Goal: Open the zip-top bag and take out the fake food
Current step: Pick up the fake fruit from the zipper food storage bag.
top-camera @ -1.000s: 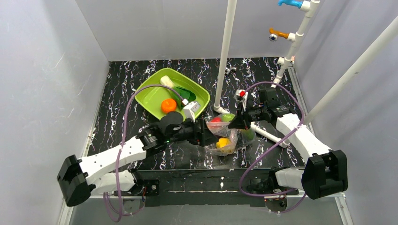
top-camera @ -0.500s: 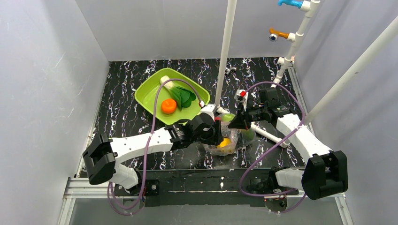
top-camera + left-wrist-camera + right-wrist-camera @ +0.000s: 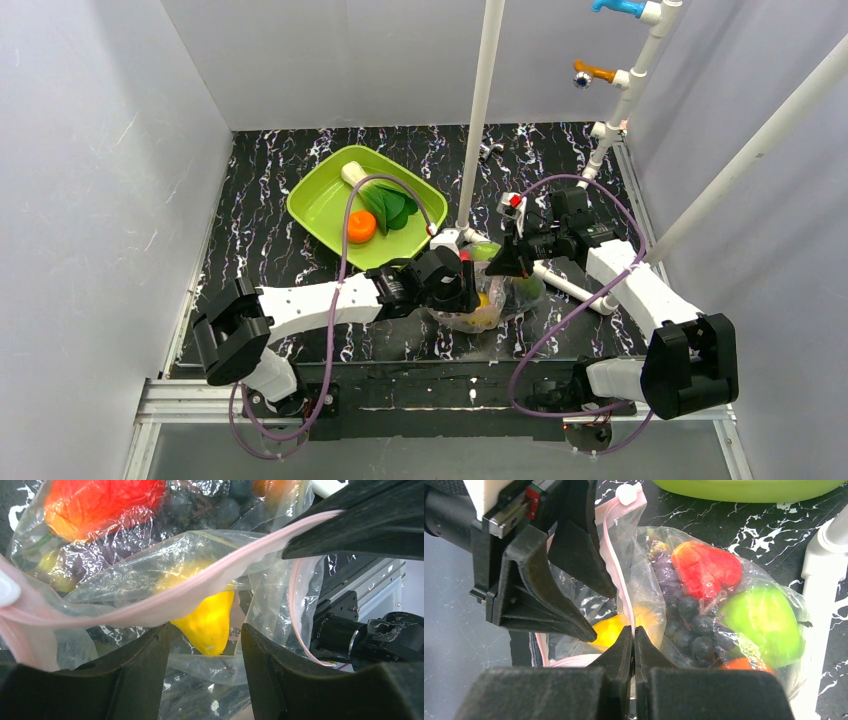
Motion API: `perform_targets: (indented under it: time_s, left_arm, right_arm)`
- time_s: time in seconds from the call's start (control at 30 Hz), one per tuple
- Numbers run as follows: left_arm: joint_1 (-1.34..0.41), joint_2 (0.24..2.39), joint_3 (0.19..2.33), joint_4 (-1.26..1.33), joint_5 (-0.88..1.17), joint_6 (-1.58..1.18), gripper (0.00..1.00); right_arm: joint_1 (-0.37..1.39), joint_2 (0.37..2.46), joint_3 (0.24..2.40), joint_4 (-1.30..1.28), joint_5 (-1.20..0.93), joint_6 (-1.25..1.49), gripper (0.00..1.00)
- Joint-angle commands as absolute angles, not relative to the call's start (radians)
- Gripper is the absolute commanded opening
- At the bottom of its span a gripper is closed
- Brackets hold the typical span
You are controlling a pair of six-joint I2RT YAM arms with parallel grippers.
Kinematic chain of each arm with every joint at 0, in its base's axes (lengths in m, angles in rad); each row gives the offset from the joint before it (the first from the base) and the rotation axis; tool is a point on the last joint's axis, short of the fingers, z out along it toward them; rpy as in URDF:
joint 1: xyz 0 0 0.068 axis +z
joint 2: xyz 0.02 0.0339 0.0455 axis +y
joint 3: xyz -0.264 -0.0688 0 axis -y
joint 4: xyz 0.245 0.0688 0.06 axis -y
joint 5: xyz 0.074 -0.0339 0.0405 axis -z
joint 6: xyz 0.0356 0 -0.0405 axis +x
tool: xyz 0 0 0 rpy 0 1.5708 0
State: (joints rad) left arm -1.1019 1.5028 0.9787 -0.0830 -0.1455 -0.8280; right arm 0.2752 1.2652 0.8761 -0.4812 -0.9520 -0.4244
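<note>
Already out: orange and leafy green, lying in the lime-green tray at the back left.
Zip-top bag: flat on the black table between the two arms, just right of the tray, mouth open and facing left (pink zip strip parted into two lips).
Right gripper: pressed together on one lip of the strip, holding the mouth up.
Left gripper: pushed into the mouth, jaws part-spread on either side of the lemon; cannot tell whether the pads bite yet or only bracket it.
Left inside: lemon nearest the mouth, then red fruit, dark grapes and green apple, plus a sliver of something orange at the bottom edge.
Progress: opening done, emptying begun, two pieces in the tray and most of the load to go.
Step in hand: looks like the lemon grab; needs a firm close, then a straight pull out to the left, clear of the film.
</note>
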Motion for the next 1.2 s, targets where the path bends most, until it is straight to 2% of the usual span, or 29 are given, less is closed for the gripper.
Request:
perform_targets:
  time_s: [0.0, 0.4, 0.7, 0.9, 1.17]
  left_arm:
    - [-1.104, 1.513, 0.971, -0.098, -0.15, -0.869, 0.53]
    - [-1.103, 1.531, 0.96, -0.085, -0.109, -0.884, 0.59]
    - [-1.103, 1.532, 0.944, -0.063, -0.098, -0.885, 0.74]
    - [-1.103, 1.574, 0.968, -0.086, -0.082, -0.882, 0.74]
    - [-1.103, 1.625, 0.988, -0.107, -0.056, -0.879, 0.68]
  right_arm:
    - [0.275, 1.264, 0.902, -0.506, -0.957, -0.453, 0.01]
    - [0.275, 1.253, 0.904, -0.514, -0.96, -0.464, 0.01]
    - [0.275, 1.253, 0.904, -0.517, -0.962, -0.468, 0.01]
    - [0.275, 1.254, 0.904, -0.517, -0.96, -0.469, 0.01]
    - [0.276, 1.26, 0.903, -0.518, -0.957, -0.471, 0.01]
